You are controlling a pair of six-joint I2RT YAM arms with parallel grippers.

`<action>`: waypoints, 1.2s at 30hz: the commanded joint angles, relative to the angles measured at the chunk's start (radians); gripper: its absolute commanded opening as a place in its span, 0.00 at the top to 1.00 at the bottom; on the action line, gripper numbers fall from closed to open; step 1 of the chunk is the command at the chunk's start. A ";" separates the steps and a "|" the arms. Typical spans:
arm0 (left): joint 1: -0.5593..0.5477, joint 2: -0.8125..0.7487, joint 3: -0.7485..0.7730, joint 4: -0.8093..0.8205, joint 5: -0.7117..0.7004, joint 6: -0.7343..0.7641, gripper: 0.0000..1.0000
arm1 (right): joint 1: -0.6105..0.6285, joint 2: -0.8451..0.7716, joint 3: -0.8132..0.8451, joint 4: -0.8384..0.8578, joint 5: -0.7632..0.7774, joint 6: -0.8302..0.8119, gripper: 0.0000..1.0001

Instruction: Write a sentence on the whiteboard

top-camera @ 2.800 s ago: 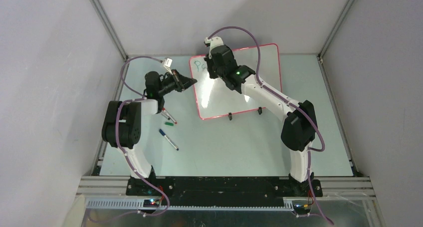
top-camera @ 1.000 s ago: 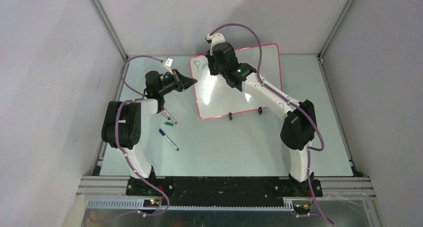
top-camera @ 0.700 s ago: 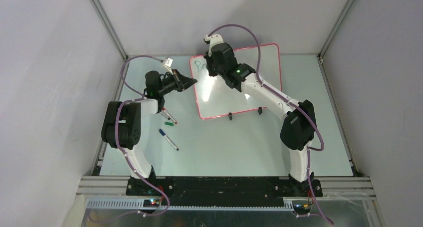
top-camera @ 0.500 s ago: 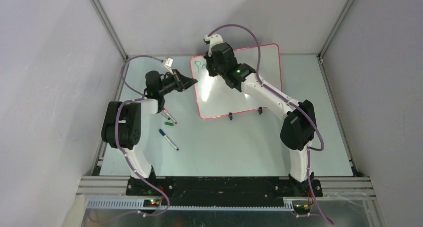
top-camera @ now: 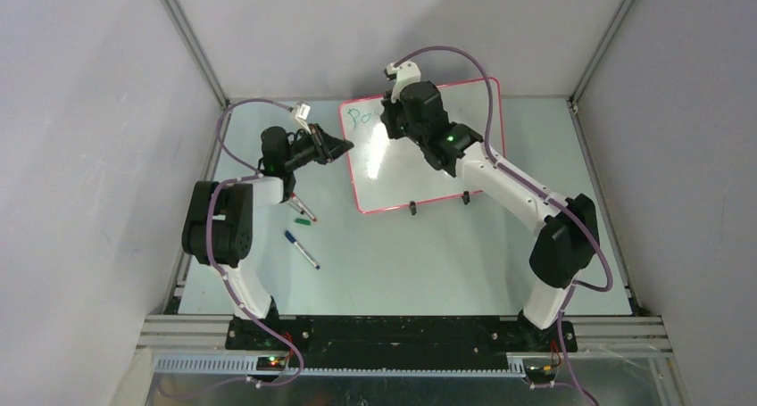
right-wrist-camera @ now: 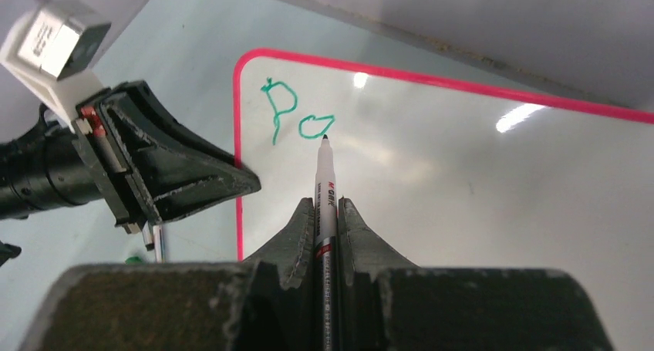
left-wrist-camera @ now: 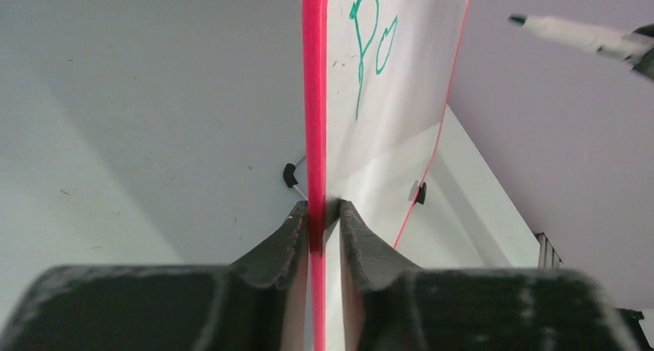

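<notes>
Pale desk (top-camera: 428,254) carries one whiteboard (top-camera: 375,178) bearing two green letters (right-wrist-camera: 298,113). Right fingers (right-wrist-camera: 297,235) clamp one marker (right-wrist-camera: 325,204); left fingers (left-wrist-camera: 281,239) straddle the board's rim, grip unclear.

Blue-capped marker (top-camera: 302,251) on the table (top-camera: 420,263) — loose green marker (top-camera: 305,218) cap just beyond it

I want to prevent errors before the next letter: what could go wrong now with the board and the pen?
The left gripper pinches the whiteboard only at its thin rim, so pen pressure might push the board askew. The marker in the right gripper hovers beside the sentence; a careless touchdown could overlap the "o".
</notes>
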 commanded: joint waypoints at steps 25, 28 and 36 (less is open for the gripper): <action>-0.023 0.012 0.056 -0.001 -0.005 0.024 0.99 | -0.010 0.057 0.048 0.053 0.064 -0.022 1.00; -0.022 0.014 0.058 -0.010 -0.005 0.027 1.00 | -0.007 0.060 0.050 0.056 0.069 -0.025 1.00; -0.022 0.011 0.056 -0.009 -0.006 0.029 1.00 | -0.001 0.064 0.054 0.059 0.087 -0.029 1.00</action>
